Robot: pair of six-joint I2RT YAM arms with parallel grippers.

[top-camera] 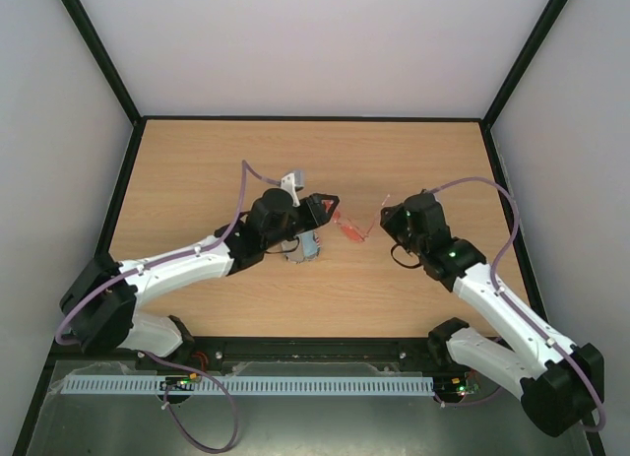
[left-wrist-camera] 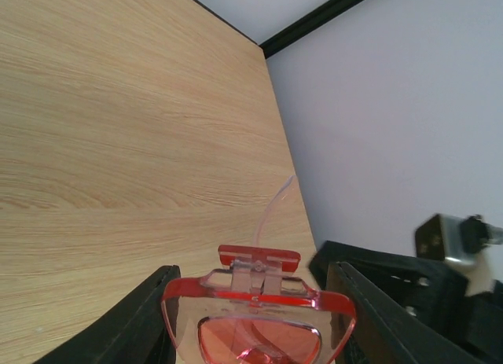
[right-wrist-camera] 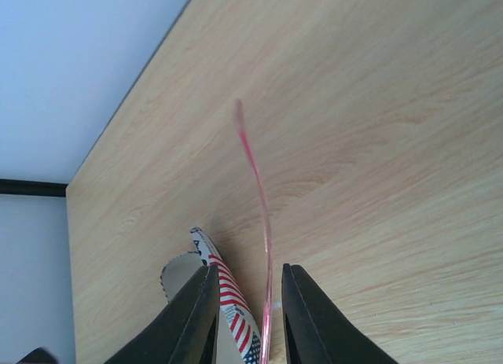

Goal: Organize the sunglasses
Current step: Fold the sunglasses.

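Observation:
The sunglasses (top-camera: 347,228), with a red-orange frame and tinted lenses, hang above the table's middle between my two grippers. My left gripper (top-camera: 333,210) is shut on them. In the left wrist view the front frame (left-wrist-camera: 259,301) spans the gap between both black fingers (left-wrist-camera: 134,325), and one clear temple arm curves away. My right gripper (top-camera: 386,210) is open. In the right wrist view one thin pink temple arm (right-wrist-camera: 263,215) runs between its fingers (right-wrist-camera: 314,317) with a gap on each side. The flag-patterned case (top-camera: 308,245) lies under my left wrist.
In the right wrist view the flag case (right-wrist-camera: 232,293) shows beyond the fingers, with a pale zigzag-edged flap (right-wrist-camera: 177,273) beside it. Black frame rails (top-camera: 128,170) and white walls border the wooden table (top-camera: 413,161) on the left, back and right.

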